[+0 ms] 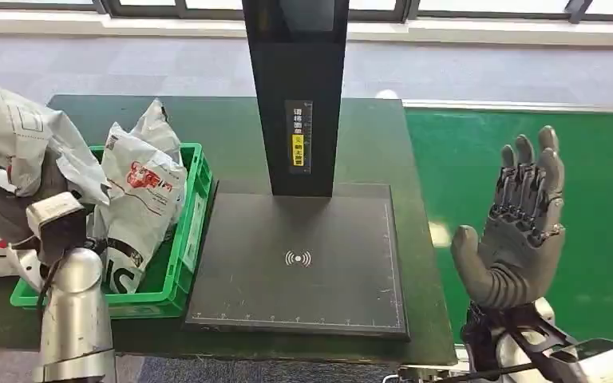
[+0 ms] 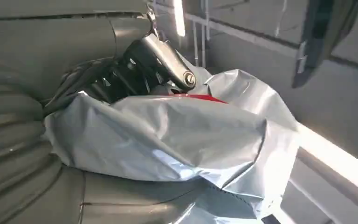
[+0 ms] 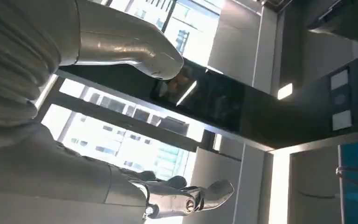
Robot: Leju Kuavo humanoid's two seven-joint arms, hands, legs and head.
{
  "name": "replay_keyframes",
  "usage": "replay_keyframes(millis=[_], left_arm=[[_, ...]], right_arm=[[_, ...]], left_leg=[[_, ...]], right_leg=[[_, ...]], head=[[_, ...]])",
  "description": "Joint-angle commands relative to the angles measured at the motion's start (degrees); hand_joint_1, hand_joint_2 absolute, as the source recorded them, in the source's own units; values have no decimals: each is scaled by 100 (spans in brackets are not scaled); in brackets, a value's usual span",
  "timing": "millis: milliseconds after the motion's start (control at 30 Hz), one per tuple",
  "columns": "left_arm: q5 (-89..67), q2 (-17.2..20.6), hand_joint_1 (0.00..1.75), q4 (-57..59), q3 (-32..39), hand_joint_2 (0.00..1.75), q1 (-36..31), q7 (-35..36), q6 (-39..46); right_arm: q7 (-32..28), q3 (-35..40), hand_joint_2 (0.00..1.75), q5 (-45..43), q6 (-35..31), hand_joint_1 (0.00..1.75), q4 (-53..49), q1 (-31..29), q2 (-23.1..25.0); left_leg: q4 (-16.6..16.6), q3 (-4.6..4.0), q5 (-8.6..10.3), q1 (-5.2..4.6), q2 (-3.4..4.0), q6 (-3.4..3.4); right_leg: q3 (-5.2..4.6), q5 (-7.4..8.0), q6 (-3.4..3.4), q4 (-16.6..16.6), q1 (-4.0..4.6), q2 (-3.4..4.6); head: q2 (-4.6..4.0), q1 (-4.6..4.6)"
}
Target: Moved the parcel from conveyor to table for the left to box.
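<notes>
Head view puts the left hand (image 1: 16, 203) at nine o'clock, raised above the worktop (image 1: 231, 128) with a grey parcel (image 1: 24, 144) clutched in it; the bag bulges over the hand and hides most of the fingers. Left wrist view confirms the grip: crumpled grey plastic lies pressed against the palm, a dark finger bent over its upper fold, a streak of red print peeking out beneath.

Just beside the held parcel, toward three o'clock of it, sits a green crate (image 1: 177, 263) already carrying another bag (image 1: 140, 199) with red lettering, leaning upright against the crate's far wall. At the centre of the worktop lies a black scan pad (image 1: 299, 263) with a dark post (image 1: 299, 88) rising from its twelve o'clock edge.

At four o'clock the right hand (image 1: 519, 231) stands upright, palm facing inward, fingers spread wide and holding nothing (it appears to be idle, well apart from the pad).

My reading is that the boxing step is in hand: the parcel is off the conveyor and in the left hand, not yet lowered into the crate. The next move likely calls for swinging the parcel over the crate's free space, clear of the leaning bag, then loosening the fingers so it drops inside rather than catching on the rim.
</notes>
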Motion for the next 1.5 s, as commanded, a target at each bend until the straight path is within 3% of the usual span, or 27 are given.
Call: replay_keyframes(millis=[33, 100, 300, 700, 733, 767, 833, 900, 933, 1133, 1167, 1200, 1367, 1500], left_arm=[[-312, 339, 175, 2553, 232, 175, -1085, 409, -497], [-415, 320, 175, 2807, 172, 175, -1167, 468, -525], [-1978, 520, 175, 5192, -459, 175, -1720, 1609, -828], [-1978, 520, 175, 5192, -459, 175, -1720, 1609, -828], [-2289, 562, 119, 5425, -604, 175, -1751, 2056, -1112], [-2540, 562, 19, 5484, -719, 175, -1734, 2280, -1105], [-2758, 507, 0, 5563, -813, 175, -1688, 2477, -1037], [-2920, 482, 0, 5630, -861, 175, -1679, 2634, -1008], [-3021, 489, 0, 5638, -877, 0, -1672, 2781, -957], [-3010, 453, 0, 5103, -692, 0, -1327, 2754, -391], [-2895, 402, 0, 4910, -644, 0, -1199, 2593, -317], [-2381, 196, 0, 4050, -422, 0, -777, 1981, 127], [-2082, -127, 0, 2706, -549, 0, -6, 1846, 53], [-1646, -170, 0, 2315, -584, 0, 141, 1862, -29]], right_arm=[[0, 343, 175, 40, -202, 0, 59, 55, -174], [0, 349, 175, 40, -219, 0, 17, 91, -198], [0, 246, 175, -85, -30, 0, 17, 2, -240], [0, 246, 175, -85, -30, 0, 17, 2, -240], [0, 235, 175, -64, 5, 0, 76, -89, -220], [0, 220, 175, -54, 22, 0, 115, -133, -213], [0, 216, 175, -23, 16, 0, 146, -164, -206], [0, 220, 175, -17, 8, 0, 136, -153, -197], [0, 229, 175, -13, 9, 0, 131, -141, -189], [0, 202, 175, -11, 28, 0, 133, -135, -148], [0, 202, 175, 12, 12, 0, 125, -126, -139], [0, 220, 175, 47, -42, 0, 102, -97, -119], [0, 320, 175, 132, -187, 0, 116, -137, -116], [0, 358, 175, 165, -265, 0, 107, -128, -143]], left_leg=[[-9, 9, 6, -1, -11, 0], [-6, 5, 3, 3, -2, 1], [-11, 10, 8, -2, -20, 0], [-7, 4, 2, 0, 7, -1], [-6, 5, 1, 2, 8, -1], [-10, 7, 3, 3, 9, -1], [-8, 6, 3, 0, 14, 0], [-6, 4, 2, 0, 12, 1], [-4, 3, 1, -3, 9, 0], [-4, 7, -3, 0, 20, -1], [-10, 10, -2, -1, 22, 0], [-15, 13, -1, -1, 25, 0], [-5, 6, -9, -2, 19, -1], [-10, 17, -16, -4, 32, 3]], right_leg=[[11, 1, -3, -7, 0, -15], [8, 3, -3, -7, 4, -6], [13, 0, -4, -9, 0, -18], [-1, 4, -5, -7, 2, 8], [1, 4, -5, -8, 4, 8], [3, 7, -5, -13, 6, 8], [1, 8, -4, -9, 3, 13], [0, 7, -2, -8, 2, 11], [-1, 4, -1, -3, -1, 10], [2, 4, -2, -5, 1, 20], [5, 6, -3, -10, 1, 21], [8, 8, -4, -16, 1, 24], [-2, 0, -1, -6, 0, 21], [11, 3, 0, -13, -3, 34]], head=[[0, 0], [0, 0], [0, 0], [0, 0], [0, 0], [0, 0], [0, 0], [0, 0], [0, 0], [0, 0], [0, 0], [0, 0], [0, 2], [0, 0]])
